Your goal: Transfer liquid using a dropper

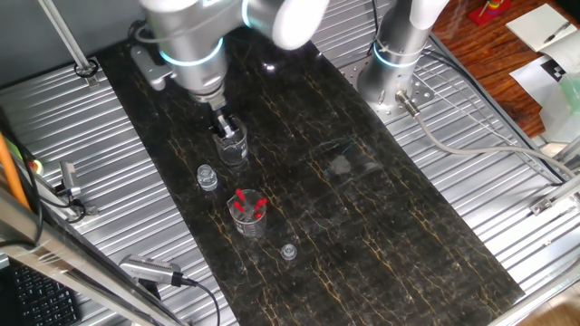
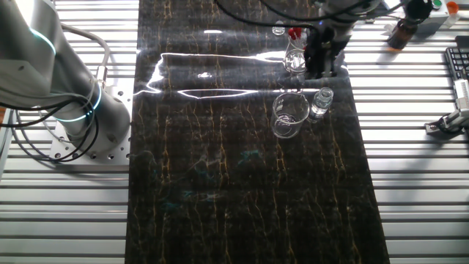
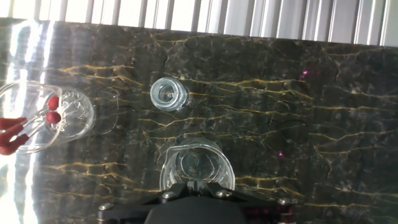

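Note:
A clear glass beaker (image 3: 198,165) stands on the dark marble mat, directly under my gripper (image 3: 196,185). It also shows in one fixed view (image 1: 234,148) and the other fixed view (image 2: 291,116). My gripper (image 1: 225,124) hangs just above its rim with the fingers together; no dropper shows between them. A second beaker (image 3: 68,112) at the left holds red-bulbed droppers (image 1: 246,206). A small clear bottle (image 3: 168,93) stands between the two beakers, also seen in both fixed views (image 1: 207,177).
A small clear cap (image 1: 288,251) lies on the mat beyond the dropper beaker. A second robot base (image 1: 391,77) stands at the mat's far edge. Ribbed metal table surface (image 1: 507,208) surrounds the mat, with cables at the sides.

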`<state>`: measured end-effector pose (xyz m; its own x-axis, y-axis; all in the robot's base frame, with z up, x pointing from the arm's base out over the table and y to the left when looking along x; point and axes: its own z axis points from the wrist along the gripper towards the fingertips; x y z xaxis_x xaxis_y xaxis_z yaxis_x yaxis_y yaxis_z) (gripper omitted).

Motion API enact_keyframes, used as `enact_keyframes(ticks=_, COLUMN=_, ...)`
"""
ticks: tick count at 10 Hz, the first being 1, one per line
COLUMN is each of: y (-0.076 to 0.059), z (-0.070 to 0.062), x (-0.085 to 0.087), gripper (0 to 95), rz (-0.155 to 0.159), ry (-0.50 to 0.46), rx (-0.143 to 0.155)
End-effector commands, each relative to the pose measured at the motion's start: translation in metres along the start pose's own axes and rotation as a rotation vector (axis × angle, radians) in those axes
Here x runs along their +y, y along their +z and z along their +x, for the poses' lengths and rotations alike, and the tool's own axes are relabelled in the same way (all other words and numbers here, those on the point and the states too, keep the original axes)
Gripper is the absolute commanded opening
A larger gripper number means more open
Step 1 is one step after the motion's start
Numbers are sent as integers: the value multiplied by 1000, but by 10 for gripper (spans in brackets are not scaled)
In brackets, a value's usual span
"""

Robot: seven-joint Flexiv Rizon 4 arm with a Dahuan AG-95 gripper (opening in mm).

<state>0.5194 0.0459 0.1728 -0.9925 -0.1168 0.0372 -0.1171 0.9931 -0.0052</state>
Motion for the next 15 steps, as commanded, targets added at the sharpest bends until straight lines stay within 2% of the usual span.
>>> enact_keyframes(ticks=1, y=1, z=-3, x=1, gripper=0, rz=-17, ry=-103, rx=-21)
enact_keyframes(ticks=2, y=1, z=-3, x=1, gripper=0, rz=-28, ry=-128, rx=-16)
enact_keyframes(ticks=3, y=1, z=-3, x=1, gripper=0, rz=-66, ry=-176, rx=-8)
enact_keyframes(ticks=4, y=1, z=-3, x=1, gripper=0, rz=-78, ry=-206, rx=-9)
enact_keyframes(ticks=5, y=1, z=-3, x=1, gripper=0, rz=-80, ry=-168, rx=20)
enact_keyframes(ticks=8, y=1, z=-3, x=1, gripper=0, rz=-77, ry=-199, rx=15)
enact_keyframes(ticks=12, y=-3, z=-5, x=4, gripper=0, rz=-72, ry=-202, rx=25)
enact_keyframes(ticks=14, y=-7, z=-4, x=32, gripper=0, rz=-56, ry=-164, rx=33)
enact_keyframes(ticks=15, y=-6, z=-3, x=46, gripper=0, rz=-55, ry=-167, rx=22)
